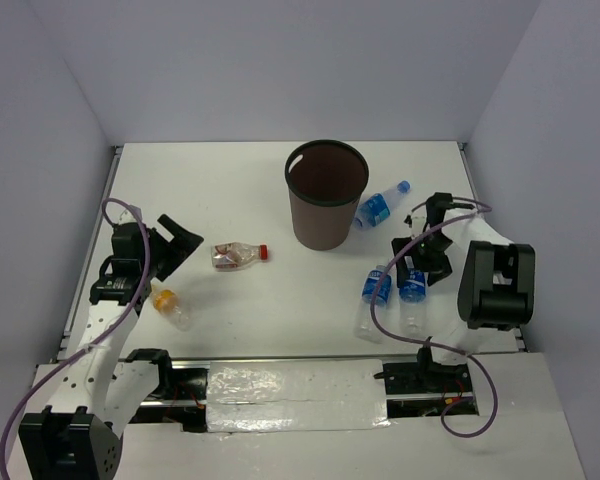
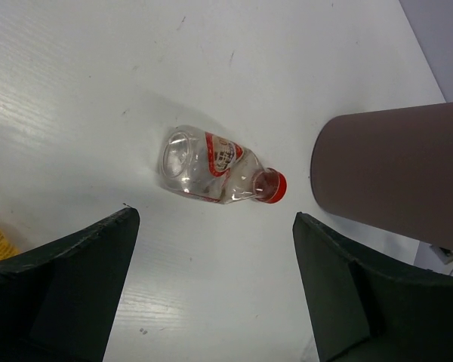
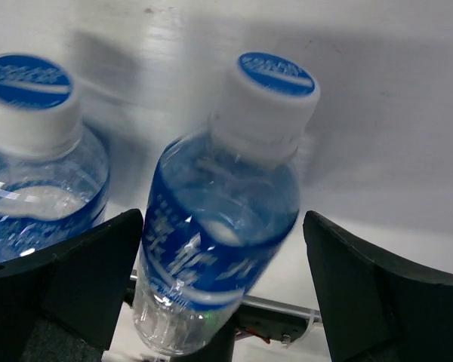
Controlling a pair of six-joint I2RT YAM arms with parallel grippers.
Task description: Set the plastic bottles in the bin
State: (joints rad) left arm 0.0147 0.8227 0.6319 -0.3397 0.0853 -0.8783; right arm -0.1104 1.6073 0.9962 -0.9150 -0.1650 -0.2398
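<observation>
The brown bin (image 1: 326,195) with a black rim stands mid-table. One blue-label bottle (image 1: 380,207) lies at its 3 o'clock. The red-capped bottle (image 1: 238,256) lies at 8 o'clock, and the orange bottle (image 1: 168,305) lies farther that way. The left gripper (image 2: 215,217) is wide open and empty. The right gripper (image 3: 223,217) is wide open over a lying blue bottle (image 3: 219,249) at 5 o'clock.
</observation>
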